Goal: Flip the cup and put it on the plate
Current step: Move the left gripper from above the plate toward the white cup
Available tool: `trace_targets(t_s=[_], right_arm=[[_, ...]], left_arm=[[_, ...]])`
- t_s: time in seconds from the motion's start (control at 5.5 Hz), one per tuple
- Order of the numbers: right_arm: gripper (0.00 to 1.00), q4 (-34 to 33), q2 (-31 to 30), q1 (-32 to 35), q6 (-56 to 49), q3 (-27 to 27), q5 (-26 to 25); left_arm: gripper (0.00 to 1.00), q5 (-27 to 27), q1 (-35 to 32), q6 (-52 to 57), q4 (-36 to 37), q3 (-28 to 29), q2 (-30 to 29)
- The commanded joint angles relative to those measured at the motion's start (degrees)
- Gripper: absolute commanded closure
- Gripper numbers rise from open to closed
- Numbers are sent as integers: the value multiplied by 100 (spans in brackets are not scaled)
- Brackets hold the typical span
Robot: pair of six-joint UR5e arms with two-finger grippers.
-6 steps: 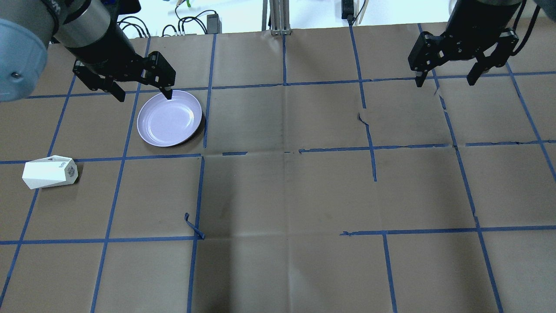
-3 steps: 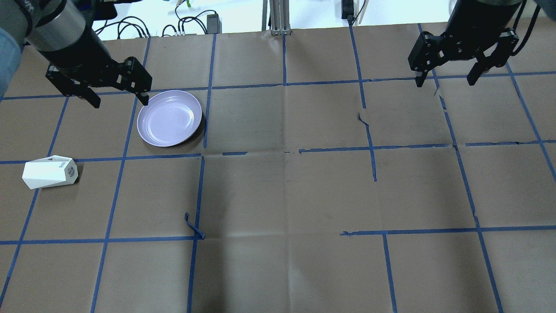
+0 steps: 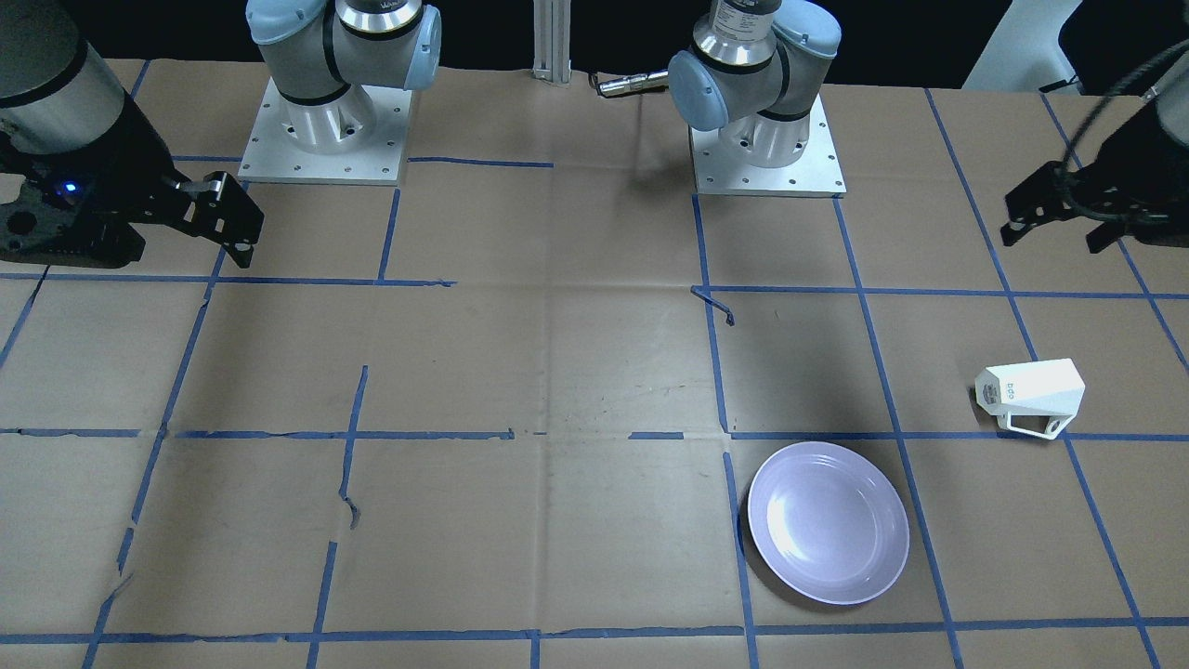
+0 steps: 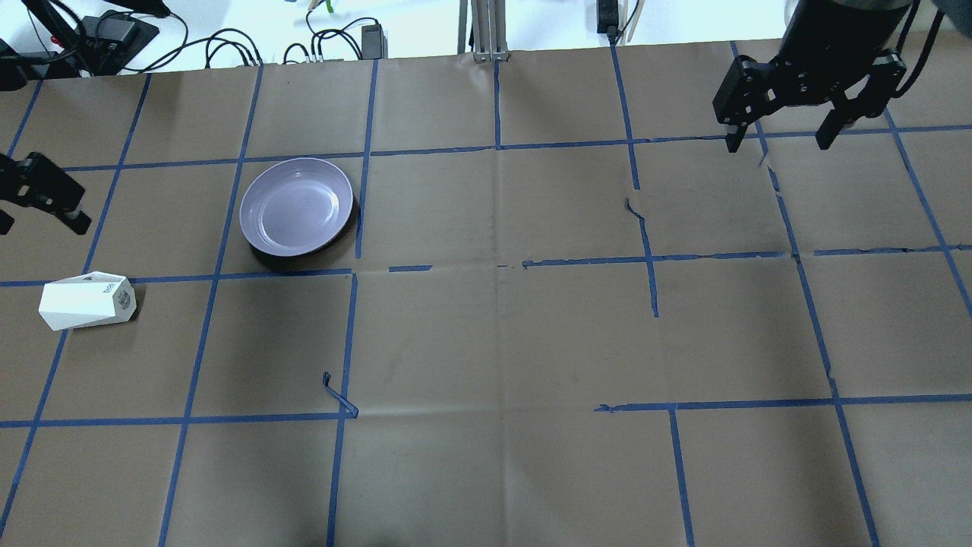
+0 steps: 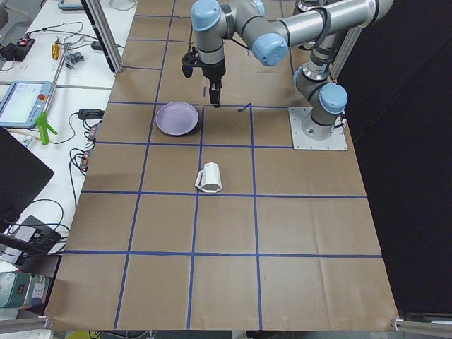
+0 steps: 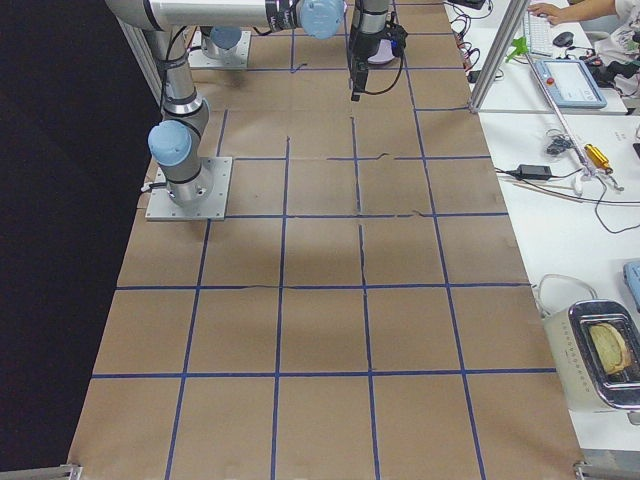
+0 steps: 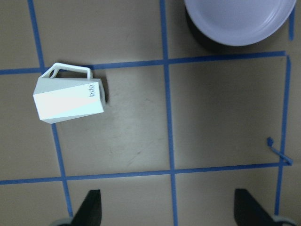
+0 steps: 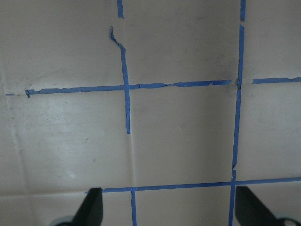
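White cup (image 4: pixel 87 301) lay on its side by the tabletop's left edge, left gripper (image 4: pixel 39 220) hovered high above it, fingers wide apart, touching nothing, lavender plate (image 4: pixel 296 205) beyond, right gripper (image 4: pixel 777 144) spread wide near the right edge

Brown-paper counter (image 4: pixel 486 342), gridded with blue tape lines (image 4: pixel 562 143), torn and gapped in places. Loose tape curl (image 4: pixel 338 399) standing up off the paper. Black power adapter (image 4: pixel 372 38) and aluminium post (image 4: pixel 481 30) at the far edge. On a white side bench (image 6: pixel 540 240), a metal tray (image 6: pixel 574 340) and a blue-framed pendant (image 6: pixel 570 82).
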Motion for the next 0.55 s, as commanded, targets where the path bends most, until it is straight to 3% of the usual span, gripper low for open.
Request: trace_targets(t_s=[0.0, 0.18, 0.36], right_arm=[[0, 0, 0, 0, 0, 0, 0], [0, 0, 0, 0, 0, 0, 0], [0, 0, 0, 0, 0, 0, 0]], left_arm=[[1, -479, 1067, 733, 285, 181, -698], [2, -953, 1454, 898, 757, 182, -1155], [2, -1280, 1719, 1074, 788, 191, -1586]])
